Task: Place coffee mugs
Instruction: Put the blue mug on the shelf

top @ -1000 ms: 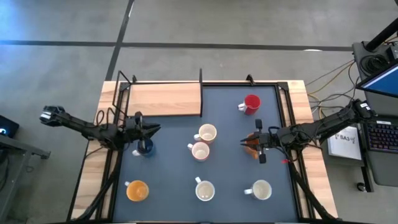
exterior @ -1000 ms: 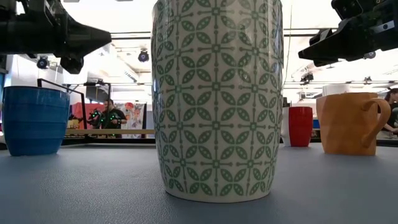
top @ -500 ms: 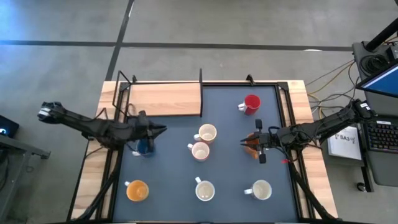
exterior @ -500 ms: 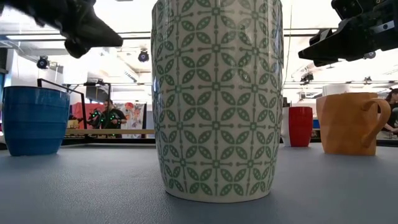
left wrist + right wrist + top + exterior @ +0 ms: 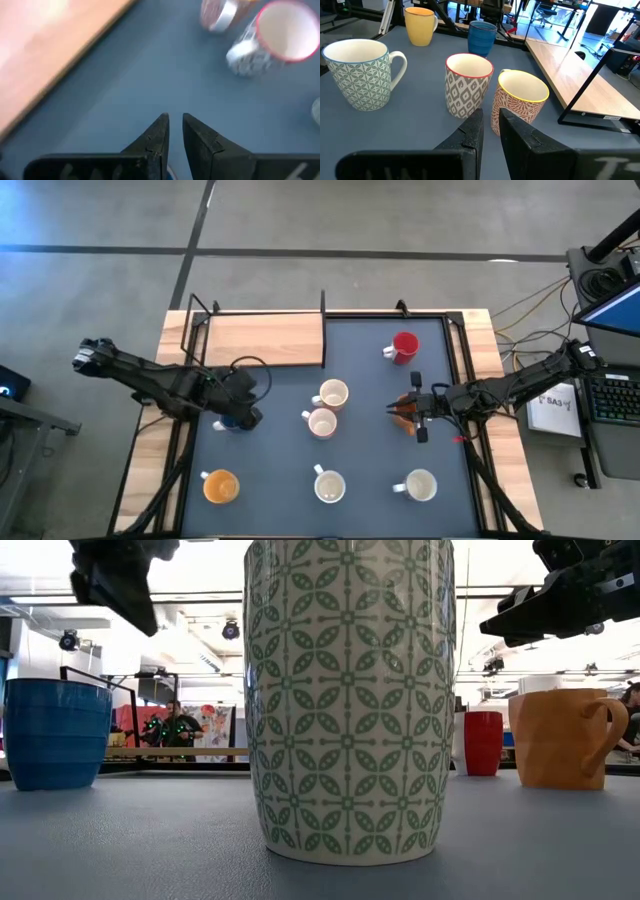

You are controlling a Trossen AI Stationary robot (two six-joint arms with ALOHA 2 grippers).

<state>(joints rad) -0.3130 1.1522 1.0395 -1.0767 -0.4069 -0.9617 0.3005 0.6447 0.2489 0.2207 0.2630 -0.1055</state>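
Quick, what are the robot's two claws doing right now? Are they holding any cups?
Left gripper: shut, holding nothing, above the blue ceramic mug.
Right gripper: shut, holding nothing, above the orange ceramic mug.

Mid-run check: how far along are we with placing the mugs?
Done: eight mugs stand upright on the dark blue-grey mat, none on the pale wooden board. In hand: nothing; the left gripper hangs shut over the blue ceramic mug, the right gripper shut over the plain orange handled mug. Left: I cannot tell where either mug should go, so any further placing.
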